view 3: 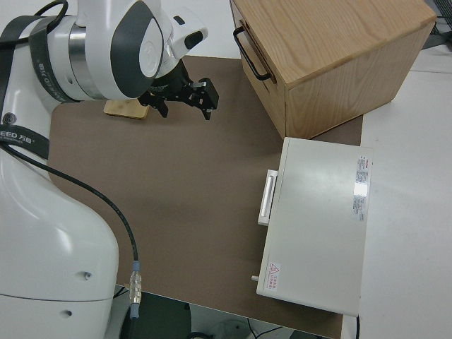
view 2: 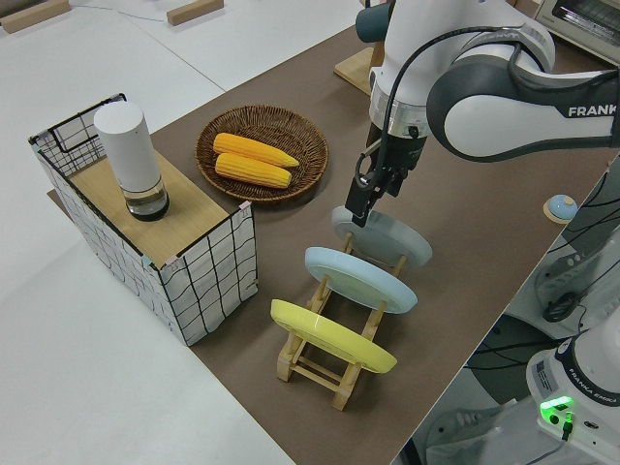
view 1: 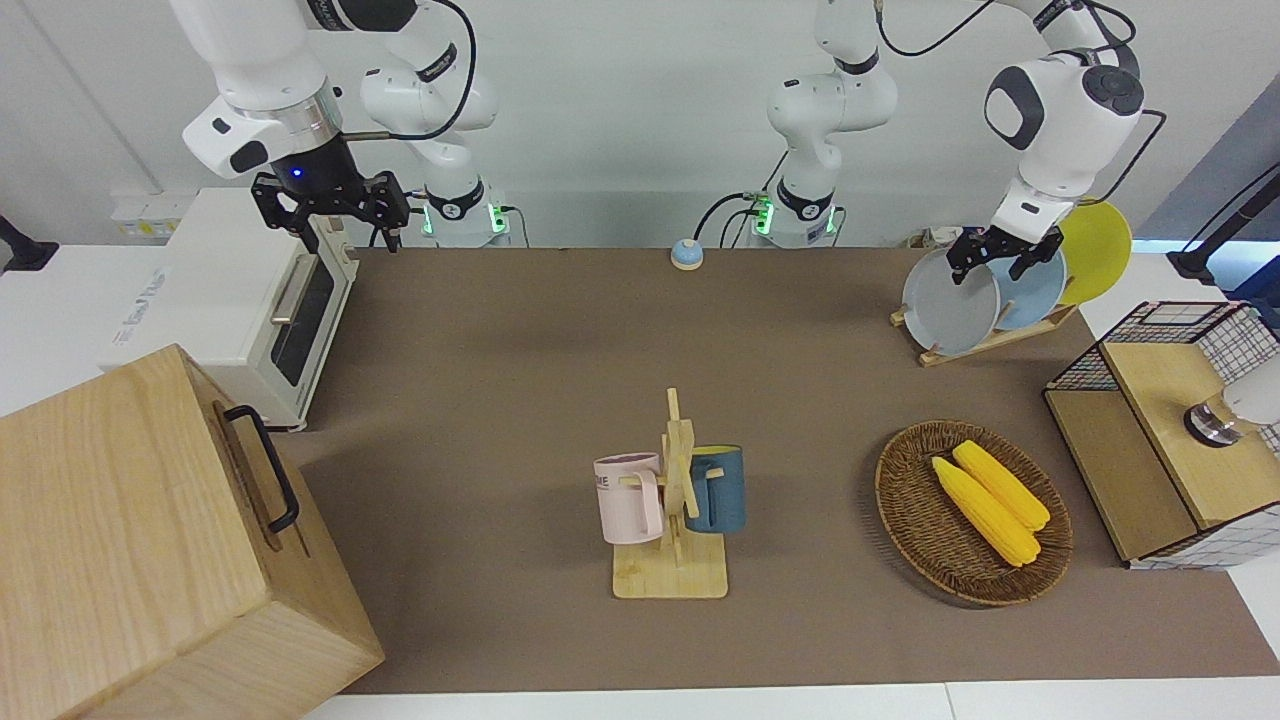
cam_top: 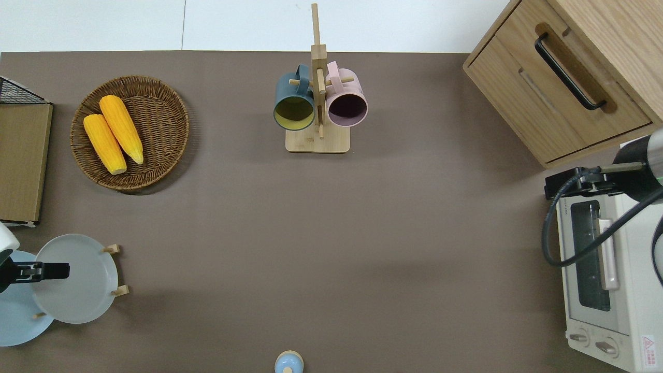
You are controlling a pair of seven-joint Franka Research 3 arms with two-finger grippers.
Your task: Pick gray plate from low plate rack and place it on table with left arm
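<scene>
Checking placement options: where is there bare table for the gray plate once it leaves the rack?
The table is bare between the low plate rack, the mug tree and the toaster oven. It is crowded around the wicker basket at the left arm's end. The left pincer is over the gray plate.

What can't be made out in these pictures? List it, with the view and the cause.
- Contact: whether the left tool touches the gray plate; in the front view it overlaps the rim, and the left side view does not settle it.
- Light-blue plate: cut off by the overhead view's edge and partly covered by the gray plate.
- Low plate rack: overhead, only peg ends show past the plates.
- Yellow plate: outside the overhead view.
</scene>
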